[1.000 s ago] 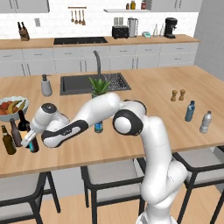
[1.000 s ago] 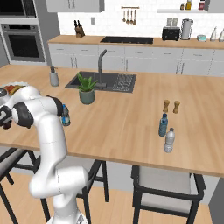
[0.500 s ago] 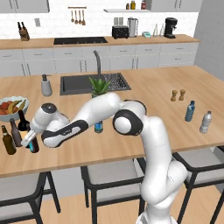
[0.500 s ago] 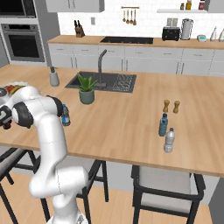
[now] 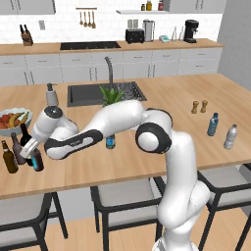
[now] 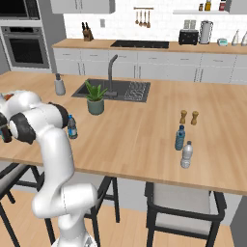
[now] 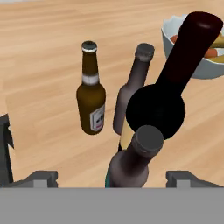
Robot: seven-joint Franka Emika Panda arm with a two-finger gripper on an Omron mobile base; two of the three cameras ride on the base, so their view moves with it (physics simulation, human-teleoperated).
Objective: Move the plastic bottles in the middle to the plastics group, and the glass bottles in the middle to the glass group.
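Pincer [image 7: 107, 177] now spread open around beer bottle [image 7: 133, 159], upright at lower centre, cap upward, wine bottle [image 7: 168, 100] standing behind, counter [image 7: 43, 65] beneath.

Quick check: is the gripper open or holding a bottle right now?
Gripper: open, fingers spread either side of the beer bottle, not clamped on it.

No text, brand, number or sign can be read in these pictures. The amber bottle [image 7: 91, 97] carries a pale label with small dark marks, but they are too blurred to make out as letters. The wine bottle [image 7: 168, 94] shows only the edge of a tan label, with no writing visible. The blue band on the water bottle [image 6: 72, 127] is too small to read.
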